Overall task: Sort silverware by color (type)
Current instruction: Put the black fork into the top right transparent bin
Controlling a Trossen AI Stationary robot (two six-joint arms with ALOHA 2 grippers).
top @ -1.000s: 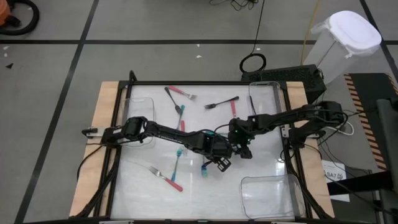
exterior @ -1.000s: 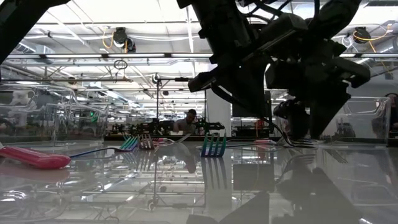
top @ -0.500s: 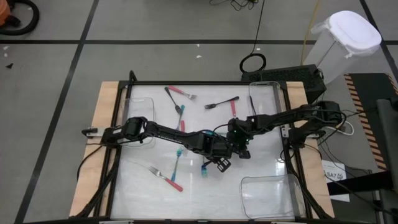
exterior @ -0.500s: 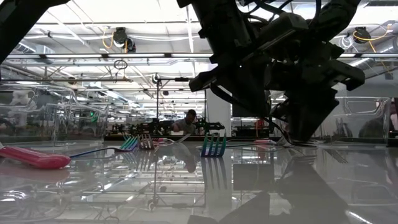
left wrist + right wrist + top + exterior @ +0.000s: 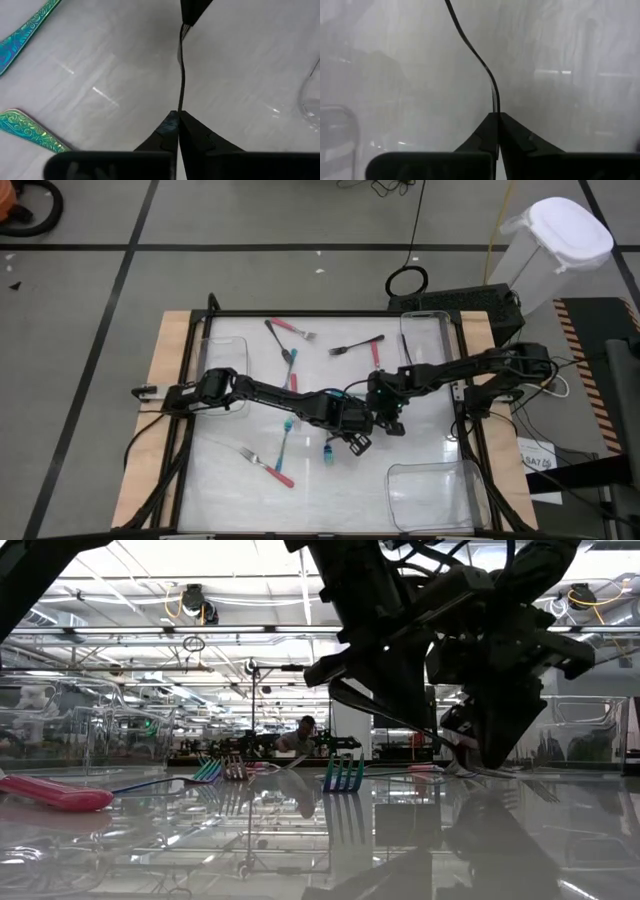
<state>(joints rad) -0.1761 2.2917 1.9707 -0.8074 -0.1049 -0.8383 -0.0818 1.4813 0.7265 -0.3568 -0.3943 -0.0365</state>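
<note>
The table (image 5: 440, 430) was the stage for an awkward exchange. The left arm (image 5: 260, 392) and right arm (image 5: 460, 368) met over the table's middle, their wrists crowded together. A clear bin (image 5: 392, 485) waited at the table's near right corner.

The left gripper (image 5: 178, 114) had its fingers clenched on the handle end of a slim black fork (image 5: 182, 80). The right gripper (image 5: 497, 116) had its fingers clenched on the opposite, tined end. The black fork was therefore stretched between the two grippers just above the table's middle, touching neither the surface nor any bin.

With both ends pinched at once, the main danger appeared to be a tug-of-war. If either arm drew away before the other let go, the thin shaft could bend or be wrenched out of the fingertips. Each grip sat at the very tips of the fingers, so the black fork might also pivot or slide once one side released.

A drop would likely land it among the teal forks (image 5: 25, 30) lying on the table close beneath, and a pink-handled fork (image 5: 272, 468) lay nearer the table's front edge. That would mix colours meant to be kept apart. The tightly packed wrists could also collide if either arm swung wide.
</note>
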